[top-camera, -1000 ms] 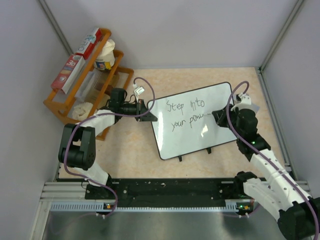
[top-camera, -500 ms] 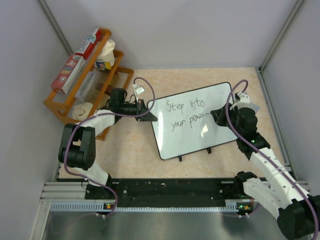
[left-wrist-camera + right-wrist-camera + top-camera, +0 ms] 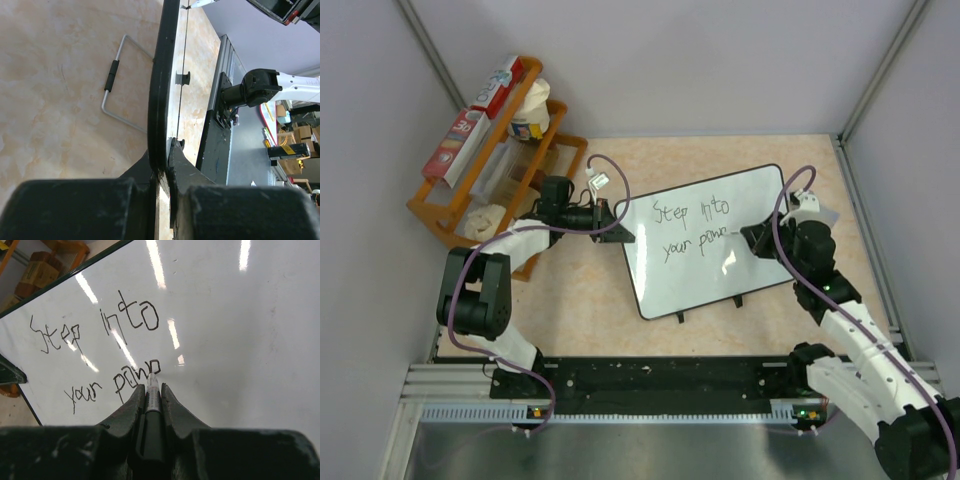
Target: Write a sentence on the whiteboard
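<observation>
The whiteboard (image 3: 695, 285) lies slanted in the middle of the table, black-rimmed and glossy. On it the sentence (image 3: 692, 228) reads "Step into" over "your pow" plus a part-formed letter. My left gripper (image 3: 618, 228) is shut on the board's left rim (image 3: 161, 80), one finger on each face (image 3: 165, 161). My right gripper (image 3: 752, 238) is shut on a black marker (image 3: 152, 402). The marker's tip touches the board at the end of the last word (image 3: 137, 377), and the right gripper (image 3: 151, 388) hovers just above the surface.
An orange wooden rack (image 3: 440, 215) with boxes and a cup stands at the back left. Under the board's left side lies a wire loop with a black sleeve (image 3: 111, 82). Two small black clips (image 3: 682, 316) jut from the board's near edge. Grey walls close in on three sides.
The right gripper and marker have crept slightly toward the near edge, and the last word has grown by a stroke. The left gripper and the board have stayed put.
</observation>
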### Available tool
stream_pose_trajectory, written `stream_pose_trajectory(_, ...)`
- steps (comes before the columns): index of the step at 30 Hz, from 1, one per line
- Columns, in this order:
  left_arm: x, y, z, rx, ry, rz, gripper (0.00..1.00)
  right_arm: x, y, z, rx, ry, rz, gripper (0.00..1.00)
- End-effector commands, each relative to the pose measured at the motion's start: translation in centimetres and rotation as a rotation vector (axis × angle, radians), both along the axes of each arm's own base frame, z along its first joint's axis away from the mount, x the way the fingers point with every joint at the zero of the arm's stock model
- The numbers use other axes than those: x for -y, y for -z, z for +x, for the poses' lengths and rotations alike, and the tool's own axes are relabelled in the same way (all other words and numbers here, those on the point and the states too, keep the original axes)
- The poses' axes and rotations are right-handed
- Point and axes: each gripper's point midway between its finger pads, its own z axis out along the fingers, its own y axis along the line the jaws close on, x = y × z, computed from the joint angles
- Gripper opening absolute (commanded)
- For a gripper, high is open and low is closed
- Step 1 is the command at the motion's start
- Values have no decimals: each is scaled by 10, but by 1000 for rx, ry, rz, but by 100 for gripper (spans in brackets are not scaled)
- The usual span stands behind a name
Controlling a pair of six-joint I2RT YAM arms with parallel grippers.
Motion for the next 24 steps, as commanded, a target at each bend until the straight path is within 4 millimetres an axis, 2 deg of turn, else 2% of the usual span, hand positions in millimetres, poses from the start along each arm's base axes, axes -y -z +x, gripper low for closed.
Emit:
stream_pose_trajectory(1,0,49,5,146,1,162,0,7,11,-4,-28,19,-12,0)
stream_pose_trajectory(15,0,49,5,146,1,162,0,17,5,-5,-10,66,-39,0)
stream_pose_trajectory(24,-1,49,5,148,0,163,0,21,-10,-2,24,91,-31,0)
